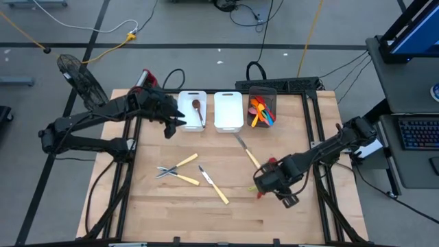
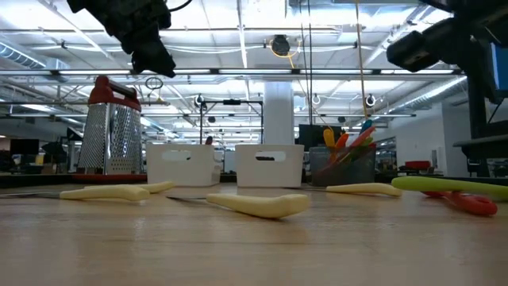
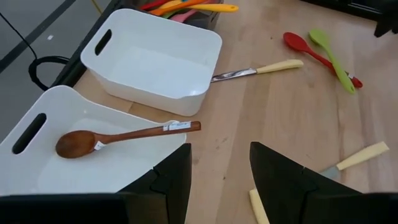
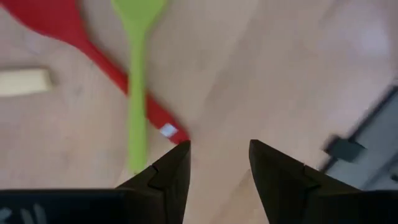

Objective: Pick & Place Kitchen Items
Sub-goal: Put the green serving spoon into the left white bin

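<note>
While both dark arms reach in over the wooden table [image 1: 151,206] from its two sides, neither holds anything. Seen from above, the left arm stretches from the left edge toward the back, its left gripper [image 1: 175,122] hanging at the front left corner of the first white bin [image 1: 186,99], fingers spread with bare wood between them. A wooden spoon [image 3: 118,137] lies in that bin, its handle end sticking out over the rim. The second white bin [image 1: 228,110] beside it looks bare inside. A dark bin [image 1: 263,92] further right holds orange, blue and pink utensils [image 1: 261,112], bunched too tightly to count.

The right arm bends in from the right edge, and its right gripper [image 1: 263,184] hovers low near the table's front right, fingers spread, empty. Just ahead of its fingertips lie a green spoon [image 4: 138,74] and a red spoon [image 4: 93,59], crossing; from above the arm covers most of both.

Loose on the wood are a yellow-handled knife [image 1: 247,152] near the middle and three more yellow-handled metal pieces [image 1: 180,170] toward the front left, whose heads are hard to make out. A red-topped box grater [image 2: 113,127] stands at the back left, mostly hidden under the left arm in the overhead view
</note>
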Tool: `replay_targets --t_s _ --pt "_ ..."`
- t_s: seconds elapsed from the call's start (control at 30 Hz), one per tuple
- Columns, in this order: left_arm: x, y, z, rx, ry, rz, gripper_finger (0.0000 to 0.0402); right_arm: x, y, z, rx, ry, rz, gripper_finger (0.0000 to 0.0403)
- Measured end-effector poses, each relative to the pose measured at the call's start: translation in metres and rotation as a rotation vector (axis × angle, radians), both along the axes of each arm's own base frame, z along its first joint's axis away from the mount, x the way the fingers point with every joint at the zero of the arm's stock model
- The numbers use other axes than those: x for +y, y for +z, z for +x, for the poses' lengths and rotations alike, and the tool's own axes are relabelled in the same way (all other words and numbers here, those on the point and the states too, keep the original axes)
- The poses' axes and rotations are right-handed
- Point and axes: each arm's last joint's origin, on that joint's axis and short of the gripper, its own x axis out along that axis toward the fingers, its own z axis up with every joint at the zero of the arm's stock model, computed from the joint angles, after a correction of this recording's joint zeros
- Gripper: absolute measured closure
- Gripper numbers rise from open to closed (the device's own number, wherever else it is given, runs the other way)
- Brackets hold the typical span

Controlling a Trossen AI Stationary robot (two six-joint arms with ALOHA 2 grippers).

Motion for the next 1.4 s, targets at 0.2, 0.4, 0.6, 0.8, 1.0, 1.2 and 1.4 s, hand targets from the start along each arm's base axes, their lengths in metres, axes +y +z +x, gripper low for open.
replay_targets --t_s 0.2,0.4,0.6,0.8,1.0,1.2,1.4 --pt "0.004 0.0 -0.002 -0.001 0.018 -0.001 0.0233 -0.02 -0.01 0.004 0.002 -0.067 -0.085 0.0248" --pt "0.003 0.0 -0.002 -0.012 -0.001 -0.027 0.0233 -0.024 -0.044 0.0 -0.003 -0.079 -0.008 0.0248" --pt "0.003 0.0 -0.002 -0.013 -0.005 -0.029 0.0233 -0.034 -0.064 -0.001 -0.05 -0.112 -0.033 0.0248" --pt "0.003 0.0 -0.002 -0.013 -0.003 -0.033 0.0233 -0.036 -0.068 -0.008 0.008 -0.111 -0.003 0.0248" --pt "0.003 0.0 -0.002 -0.013 -0.004 -0.034 0.0233 -0.04 -0.069 -0.011 0.055 -0.12 -0.022 0.0248" --pt "0.003 0.0 -0.002 -0.012 -0.008 -0.029 0.0233 -0.044 -0.088 -0.019 0.057 -0.125 -0.023 0.0248" --pt "0.003 0.0 -0.002 -0.012 -0.008 -0.029 0.0234 -0.047 -0.107 -0.029 0.02 -0.118 -0.004 0.0248"
